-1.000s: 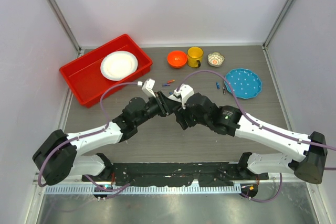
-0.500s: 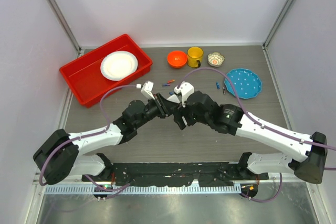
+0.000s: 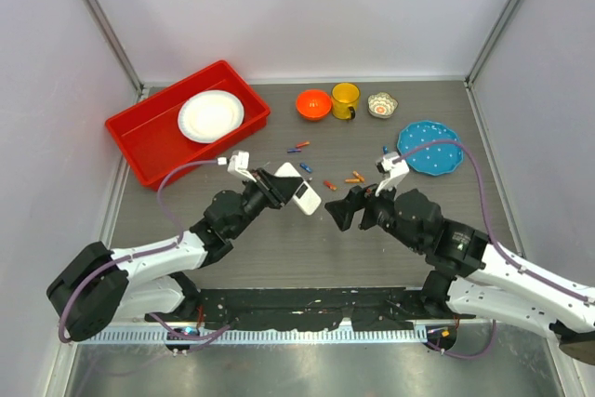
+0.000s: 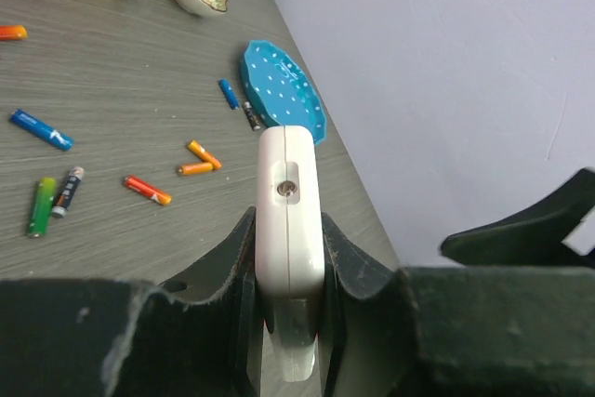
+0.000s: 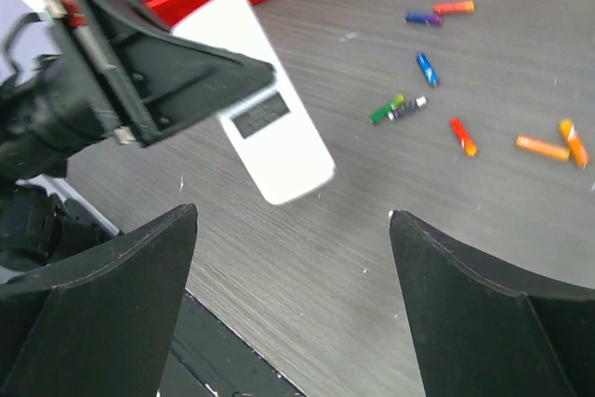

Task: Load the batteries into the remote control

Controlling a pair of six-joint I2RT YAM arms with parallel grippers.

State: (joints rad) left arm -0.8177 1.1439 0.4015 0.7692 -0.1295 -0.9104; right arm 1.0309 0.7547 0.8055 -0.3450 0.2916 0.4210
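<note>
The remote control (image 3: pixel 300 196) is clamped by the left gripper (image 4: pixel 289 230); the right gripper (image 5: pixel 293 220), gaping empty beside it, is pointed towards the remote.

Soft, even light from overhead fills the scene, leaving only faint, soft-edged shadows on the table (image 3: pixel 307 258). In both wrist views the fingers (image 5: pixel 483 304) nearest the lens are dark and blurred, while the batteries (image 5: pixel 462 136) lying beyond them look fairly sharp.
</note>
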